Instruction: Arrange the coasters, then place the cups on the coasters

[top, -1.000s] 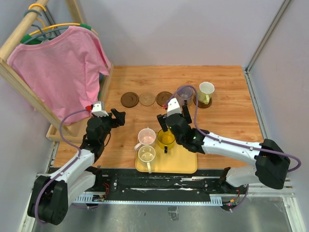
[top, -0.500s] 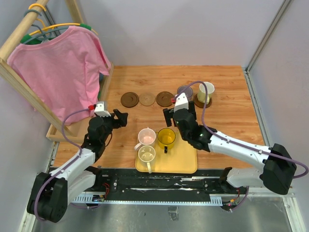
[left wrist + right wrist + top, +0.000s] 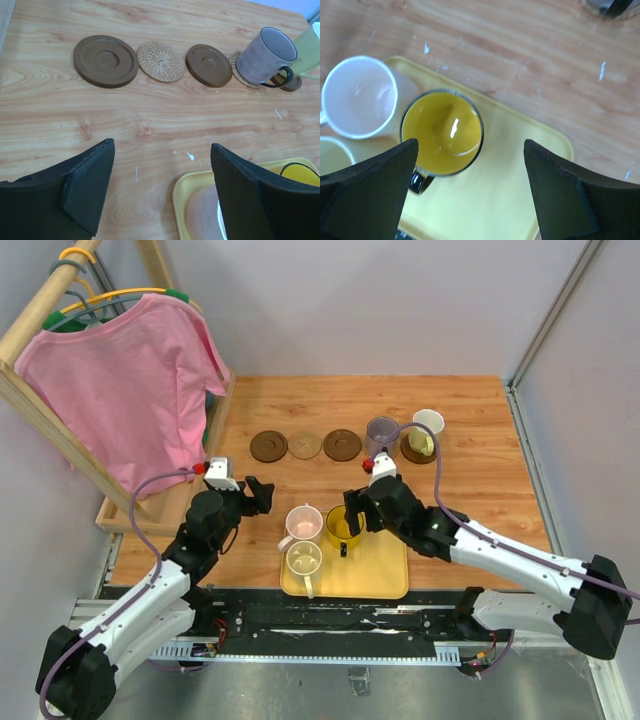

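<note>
Three bare coasters lie in a row: dark brown (image 3: 268, 446), tan woven (image 3: 305, 444), dark brown (image 3: 342, 444). The grey-purple cup (image 3: 382, 432) stands on a tan coaster (image 3: 239, 75). The light green cup (image 3: 425, 435) stands on a dark coaster (image 3: 418, 453). On the yellow tray (image 3: 385, 575) stand the pink cup (image 3: 303, 524), the yellow cup (image 3: 343, 525) and the cream cup (image 3: 304, 560). My right gripper (image 3: 470, 145) hangs open above the tray, its left finger beside the yellow cup (image 3: 441, 132). My left gripper (image 3: 162, 150) is open over bare wood by the tray's left corner (image 3: 182, 187).
A wooden rack with a pink shirt (image 3: 130, 380) on hangers stands along the table's left side. Its base (image 3: 150, 510) lies close behind my left arm. Grey walls close the back and right edges.
My right gripper has drawn back from beside the grey-purple cup to above the yellow cup on the tray. My left gripper has moved right and nearer, toward the tray.
</note>
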Robot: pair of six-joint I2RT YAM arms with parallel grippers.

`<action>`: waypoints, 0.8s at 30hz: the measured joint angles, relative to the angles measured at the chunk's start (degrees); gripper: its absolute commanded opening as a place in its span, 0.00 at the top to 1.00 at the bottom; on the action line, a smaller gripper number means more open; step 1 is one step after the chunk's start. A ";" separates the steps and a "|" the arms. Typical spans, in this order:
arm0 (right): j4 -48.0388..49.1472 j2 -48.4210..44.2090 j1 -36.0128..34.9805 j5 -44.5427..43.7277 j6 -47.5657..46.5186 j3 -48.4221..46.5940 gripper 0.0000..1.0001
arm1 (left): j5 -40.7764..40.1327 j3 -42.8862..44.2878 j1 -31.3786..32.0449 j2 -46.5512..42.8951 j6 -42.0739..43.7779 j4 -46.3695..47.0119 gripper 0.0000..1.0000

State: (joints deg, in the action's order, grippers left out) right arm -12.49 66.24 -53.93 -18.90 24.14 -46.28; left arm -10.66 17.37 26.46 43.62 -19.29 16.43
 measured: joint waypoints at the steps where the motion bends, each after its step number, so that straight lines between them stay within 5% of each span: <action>1: -0.90 -1.44 -0.17 1.09 1.16 0.83 0.10 | -0.70 0.00 0.57 -0.83 -0.02 -1.09 0.19; 13: -5.60 -4.00 -7.32 4.42 10.16 3.28 0.15 | -9.86 1.42 2.23 -11.10 0.22 -12.26 0.21; 24: -8.33 2.12 -8.74 4.31 15.13 3.30 0.27 | -19.93 -0.57 2.25 -10.27 5.27 -8.24 0.22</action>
State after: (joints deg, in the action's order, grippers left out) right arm -20.82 68.36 -62.67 -14.59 39.27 -42.98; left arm -30.59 16.80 28.71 33.34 -14.02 8.19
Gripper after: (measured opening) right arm 0.747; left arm 0.788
